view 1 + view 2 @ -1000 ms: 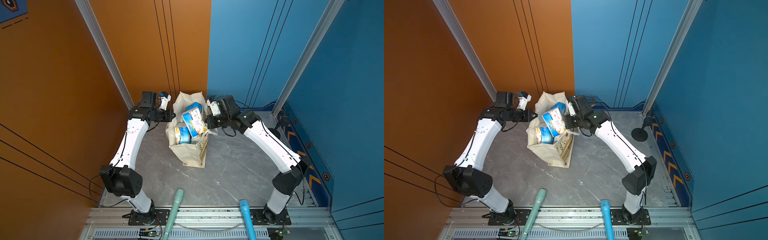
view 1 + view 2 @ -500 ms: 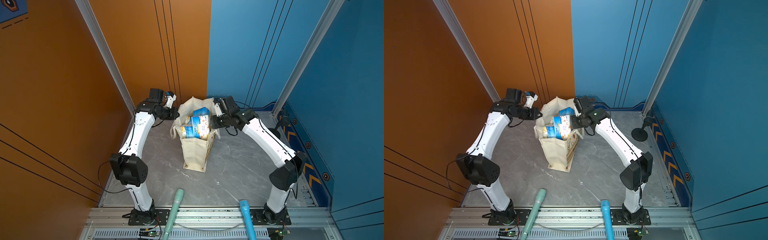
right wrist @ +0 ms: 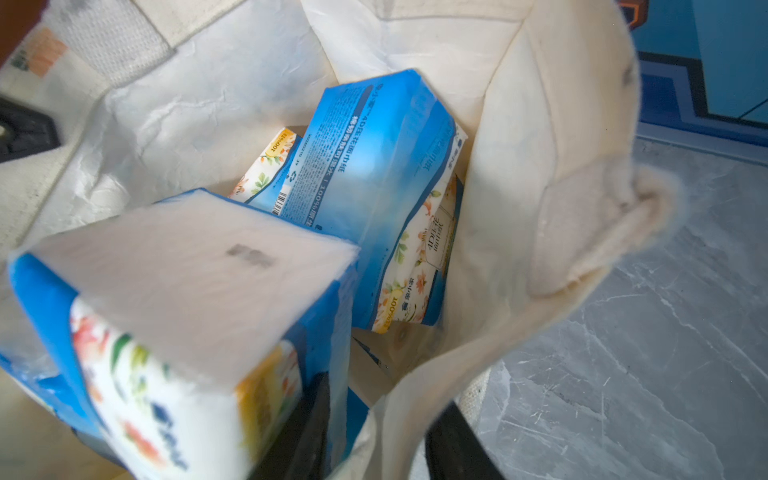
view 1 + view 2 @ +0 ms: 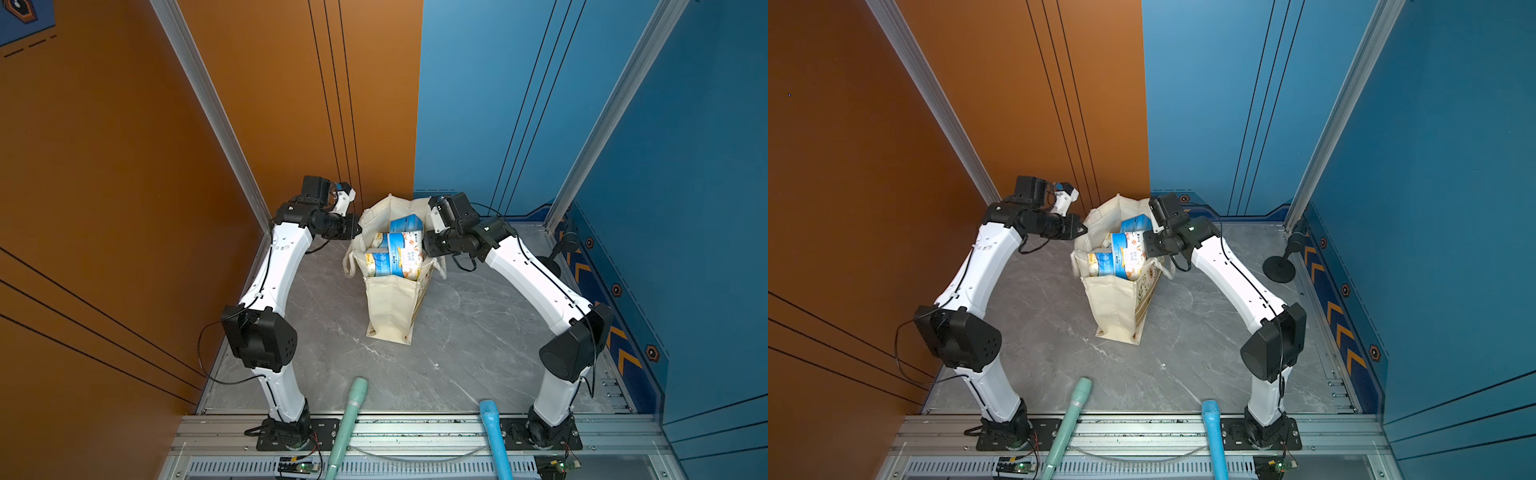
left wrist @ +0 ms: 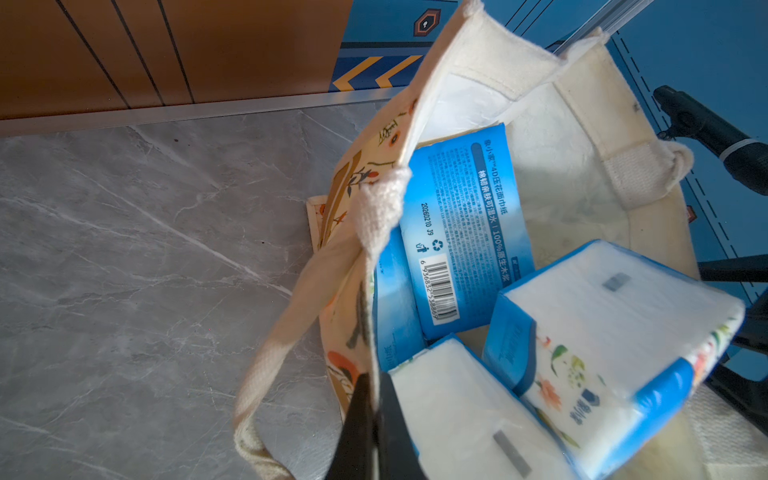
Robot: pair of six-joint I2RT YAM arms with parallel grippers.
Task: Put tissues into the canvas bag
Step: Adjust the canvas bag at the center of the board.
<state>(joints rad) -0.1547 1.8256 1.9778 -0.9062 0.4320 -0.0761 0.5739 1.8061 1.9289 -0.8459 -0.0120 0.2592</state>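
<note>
Between your two grippers, on the grey marble-look table [image 4: 478, 340], the canvas bag [image 4: 390, 309] stands upright with its mouth held wide. You can see this in both top views, and its printed side panel [image 4: 1144, 291] faces your right arm's side.

The tissues [image 4: 395, 259] sit inside the bag, piled up to the mouth. Three blue-and-white packs show from above, and the farthest one sits below the back rim. From your left wrist camera, a blue pack with a barcode [image 5: 461, 232] stands on end deeper in the bag. Two packs with white faces up lie closer to that hand.

Your left gripper [image 5: 370, 415] is clenched, its two black fingers pinching the bag's rim where the printed wall runs down into them. In a top view its tip [image 4: 353, 226] touches the bag's near edge.

Your right gripper [image 3: 380, 440] is released, jaws apart and straddling the opposite wall. One finger [image 3: 307, 428] is inside, just beside a floral pack [image 3: 166, 332], and the other is outside the cloth.
</note>
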